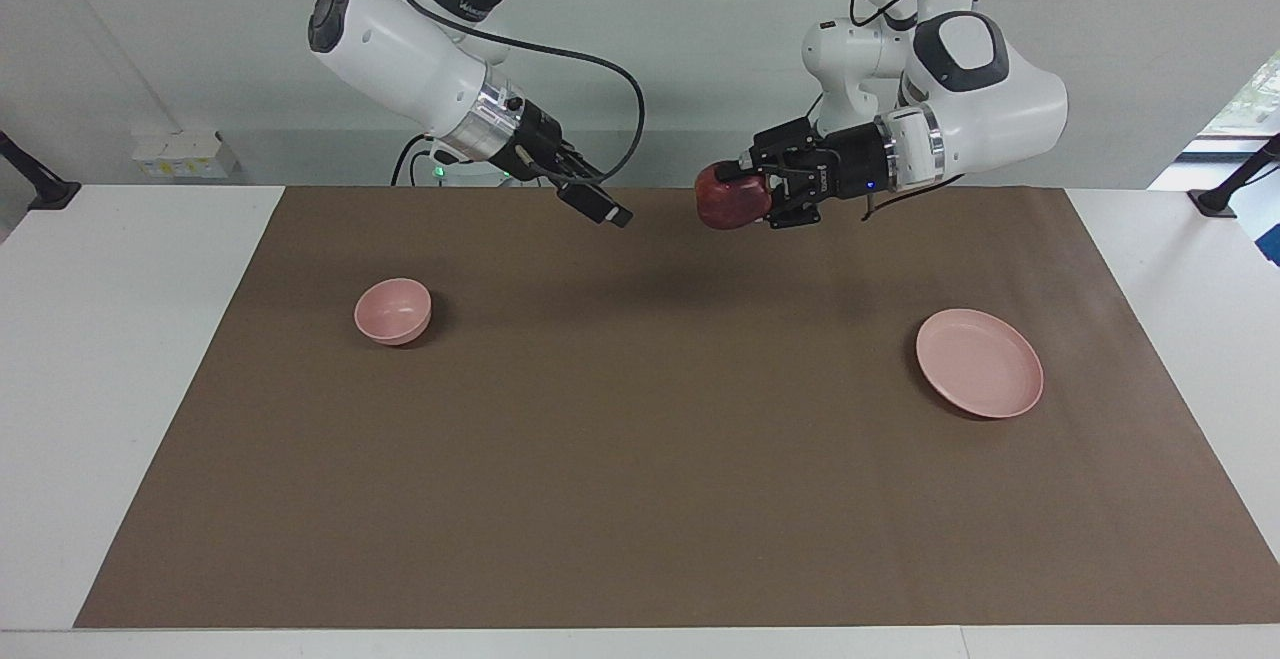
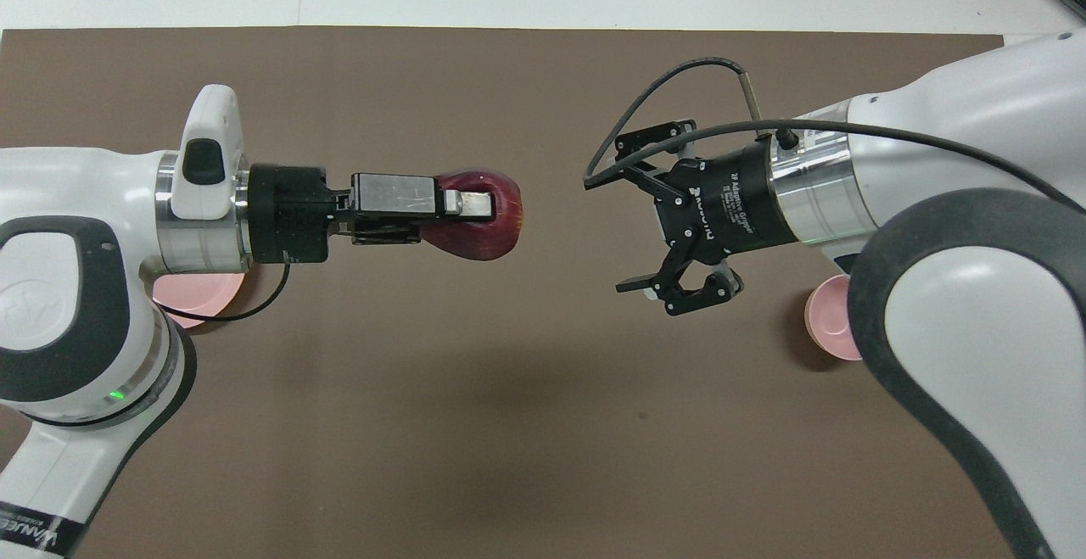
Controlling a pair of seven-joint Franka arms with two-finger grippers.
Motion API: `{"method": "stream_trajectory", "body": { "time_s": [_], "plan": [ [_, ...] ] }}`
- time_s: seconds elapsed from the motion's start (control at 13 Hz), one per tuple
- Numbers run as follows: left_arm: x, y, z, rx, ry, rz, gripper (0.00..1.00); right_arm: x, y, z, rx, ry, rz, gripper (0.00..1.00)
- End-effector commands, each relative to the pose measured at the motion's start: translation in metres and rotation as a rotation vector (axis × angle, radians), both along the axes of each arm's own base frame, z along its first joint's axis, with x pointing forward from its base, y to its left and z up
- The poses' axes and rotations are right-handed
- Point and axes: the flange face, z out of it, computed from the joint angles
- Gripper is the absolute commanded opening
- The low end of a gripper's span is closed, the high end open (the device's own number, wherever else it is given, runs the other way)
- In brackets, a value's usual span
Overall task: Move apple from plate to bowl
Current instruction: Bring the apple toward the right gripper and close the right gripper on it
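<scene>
My left gripper is shut on the dark red apple and holds it in the air over the middle of the mat; the pair also shows in the overhead view, gripper and apple. My right gripper is open and empty in the air, facing the apple with a gap between them; its spread fingers show in the overhead view. The pink plate lies empty toward the left arm's end, mostly hidden under the arm in the overhead view. The pink bowl stands empty toward the right arm's end, partly hidden in the overhead view.
A brown mat covers most of the white table. Small white boxes sit at the wall near the right arm's end. Black clamp stands are at the table's corners.
</scene>
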Motion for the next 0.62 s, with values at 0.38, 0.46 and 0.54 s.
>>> {"method": "stream_trajectory", "body": {
  "time_s": [0.38,0.46,0.54],
  "plan": [
    [-0.026,-0.032,0.002,0.016,-0.044,0.013,0.00,-0.006,0.028,0.008,0.053,0.157,-0.245,1.00],
    [-0.026,-0.032,0.001,0.016,-0.043,0.014,0.00,-0.009,0.034,0.008,0.050,0.156,-0.238,1.00],
    [-0.027,-0.034,0.002,0.015,-0.043,0.010,0.00,-0.009,0.035,0.008,0.047,0.158,-0.242,1.00]
  ]
}}
